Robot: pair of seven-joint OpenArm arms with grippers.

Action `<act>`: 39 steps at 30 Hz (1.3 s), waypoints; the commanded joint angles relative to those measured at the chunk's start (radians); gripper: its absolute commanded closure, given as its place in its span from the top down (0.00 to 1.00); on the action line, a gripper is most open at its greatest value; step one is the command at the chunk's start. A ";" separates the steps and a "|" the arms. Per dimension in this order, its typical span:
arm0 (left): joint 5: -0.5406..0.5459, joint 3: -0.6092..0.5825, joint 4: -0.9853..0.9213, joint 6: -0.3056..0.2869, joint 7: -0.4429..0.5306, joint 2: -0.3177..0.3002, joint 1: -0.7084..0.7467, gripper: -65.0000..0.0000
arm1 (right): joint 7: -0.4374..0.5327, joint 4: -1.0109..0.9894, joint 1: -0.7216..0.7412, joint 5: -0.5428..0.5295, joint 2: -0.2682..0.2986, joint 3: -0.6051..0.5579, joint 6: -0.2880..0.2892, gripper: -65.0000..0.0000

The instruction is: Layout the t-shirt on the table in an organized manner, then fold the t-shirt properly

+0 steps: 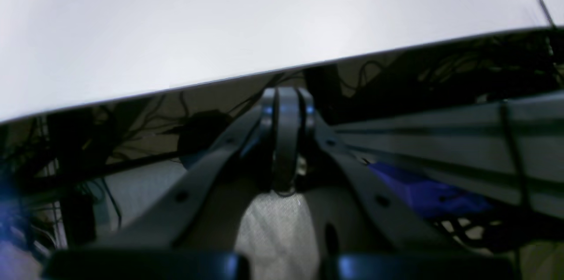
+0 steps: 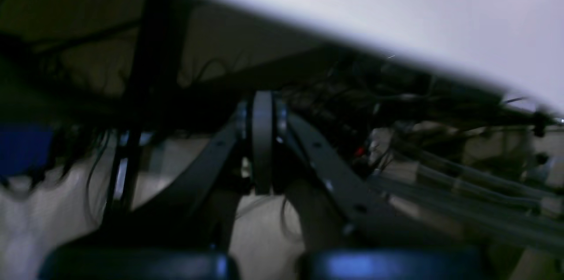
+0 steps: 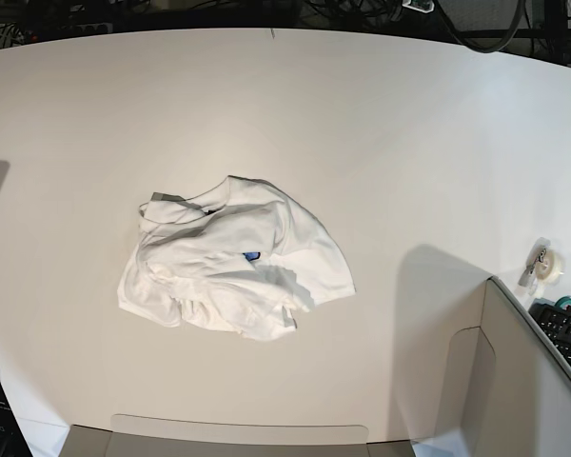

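Base view is the good one: bright, even light from overhead, sharp nearly everywhere, and the table (image 3: 381, 124) comes out a clean warm white with no real glare. Its far edge bows like a wide-angle lens, so expect some bending toward the corners. Soft grey shadows sit at the left edge and near the lower right. The t-shirt (image 3: 230, 259) only throws a thin shadow under its folds, so the light is pretty diffuse. Both wrist views are rough: dim, smeary, low contrast. The tabletop blows out to a featureless pale grey, everything beneath is murky, and the right wrist is the blurrier one.
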State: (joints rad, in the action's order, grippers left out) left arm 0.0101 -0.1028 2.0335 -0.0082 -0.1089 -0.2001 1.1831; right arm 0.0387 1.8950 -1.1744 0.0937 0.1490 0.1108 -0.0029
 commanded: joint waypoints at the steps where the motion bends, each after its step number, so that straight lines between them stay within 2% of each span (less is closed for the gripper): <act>1: 0.000 -0.015 0.026 0.000 0.021 -0.017 0.016 0.00 | 0.025 0.041 -0.020 0.001 0.004 0.016 -0.003 0.00; 6: 0.000 -0.085 0.034 0.000 0.021 -0.068 -0.018 0.01 | 0.025 0.123 0.026 0.002 0.004 0.039 -0.001 0.00; 13: 0.000 -0.185 0.046 0.000 0.021 -0.121 -0.139 0.17 | 0.016 0.130 0.173 0.002 -0.004 0.037 -0.001 0.00; 17: 0.000 -0.206 0.053 0.000 0.016 -0.129 -0.211 0.21 | 0.016 0.130 0.264 0.004 -0.004 0.039 -0.001 0.00; 20: 0.000 -0.206 0.054 0.000 -0.047 -0.129 -0.280 0.21 | 0.014 0.128 0.328 0.005 0.001 0.056 -0.001 0.01; 22: 0.000 -0.206 0.054 -0.002 -0.122 -0.128 -0.345 0.21 | 0.013 0.125 0.390 0.007 0.001 0.076 -0.001 0.01; 24: 0.000 -0.206 0.054 -0.002 -0.185 -0.124 -0.400 0.21 | -0.023 0.123 0.451 0.022 0.004 0.096 -0.001 0.04; 28: 0.003 -0.216 0.054 -0.003 -0.298 -0.114 -0.516 0.21 | -0.176 0.120 0.630 0.174 0.002 0.077 0.007 0.16; 30: 0.020 -0.237 0.054 -0.003 -0.341 -0.108 -0.561 0.21 | -0.221 0.100 0.704 0.263 0.002 0.045 0.007 0.21; 35: 0.116 -0.272 0.053 -0.003 -0.487 -0.104 -0.675 0.21 | -0.230 0.001 0.870 0.558 0.005 -0.049 0.008 0.25; 39: 0.216 -0.265 0.051 -0.003 -0.561 -0.106 -0.739 0.21 | -0.228 -0.110 0.943 0.779 0.048 -0.155 0.008 0.26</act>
State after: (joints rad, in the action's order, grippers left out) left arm 0.2188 -0.3706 2.0670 -0.0116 -0.6868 -0.3004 0.4473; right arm -0.2005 1.7710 -0.2367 0.8669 0.1890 -0.0448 0.0238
